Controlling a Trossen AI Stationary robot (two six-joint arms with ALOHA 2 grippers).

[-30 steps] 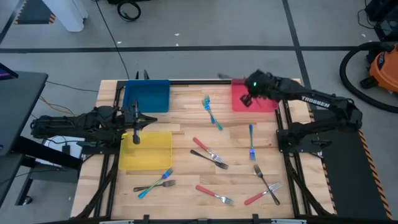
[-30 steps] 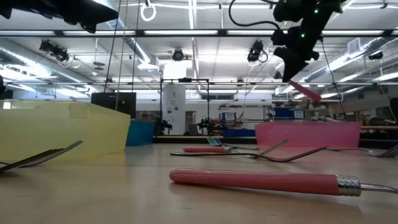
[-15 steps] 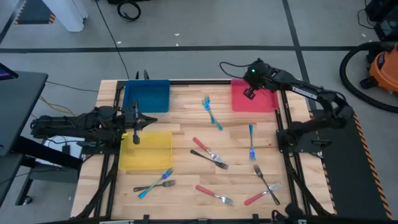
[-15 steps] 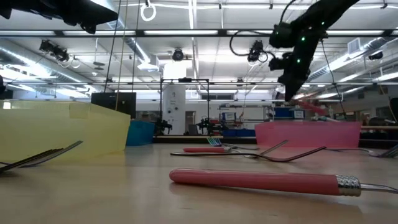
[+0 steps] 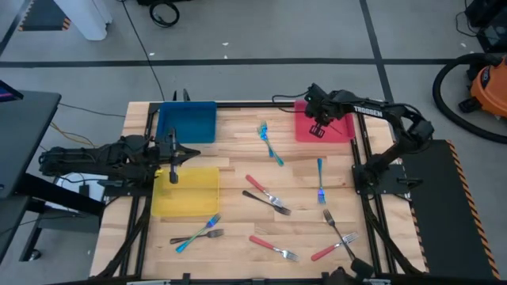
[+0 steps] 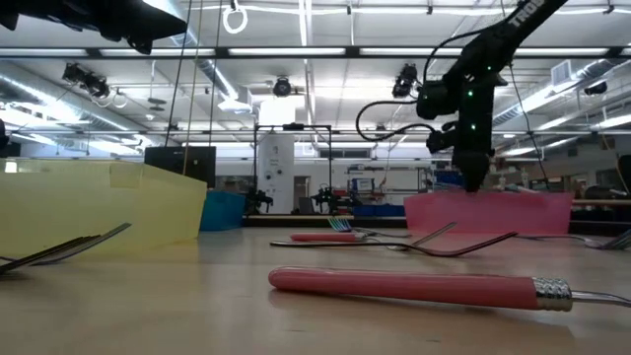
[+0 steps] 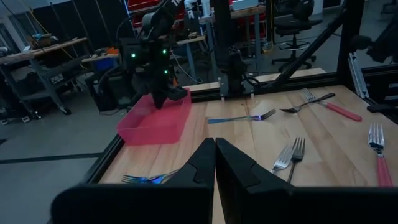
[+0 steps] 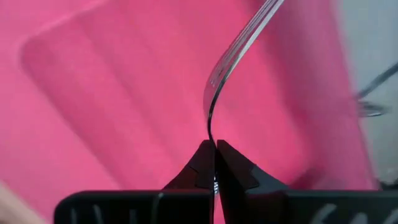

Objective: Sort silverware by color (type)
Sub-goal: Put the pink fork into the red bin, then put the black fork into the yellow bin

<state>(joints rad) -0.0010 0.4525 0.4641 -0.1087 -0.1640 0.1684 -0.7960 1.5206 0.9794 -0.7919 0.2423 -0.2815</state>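
Two arms are at this counter (image 5: 238,162), and only the right one is busy. Its gripper (image 8: 214,163) hangs just above the floor of the red tray (image 5: 342,131), fingers (image 8: 200,163) pinched tight on the neck of a fork (image 8: 233,59); the silver tines curve away ahead of the fingertips, over the pink bottom of the tray. I cannot make out the colour of its handle, hidden behind the fingers.

Beyond that gripper, toward the middle of the counter, the loose forks lie scattered: a teal fork (image 5: 270,144) nearest the tray, two more teal ones crossed a little further on, then a red fork (image 5: 260,187) crossed beside a black fork (image 5: 268,203). Further still are a black and red pair (image 5: 339,240), a red fork (image 5: 273,248) and a teal and black pair (image 5: 198,232) at the far edge.

The left gripper (image 5: 173,158) waits across the counter, between the blue tray (image 5: 187,123) and the yellow tray (image 5: 188,192), its fingers (image 7: 233,165) pressed together on nothing, pointing toward the forks and the red tray well beyond them.
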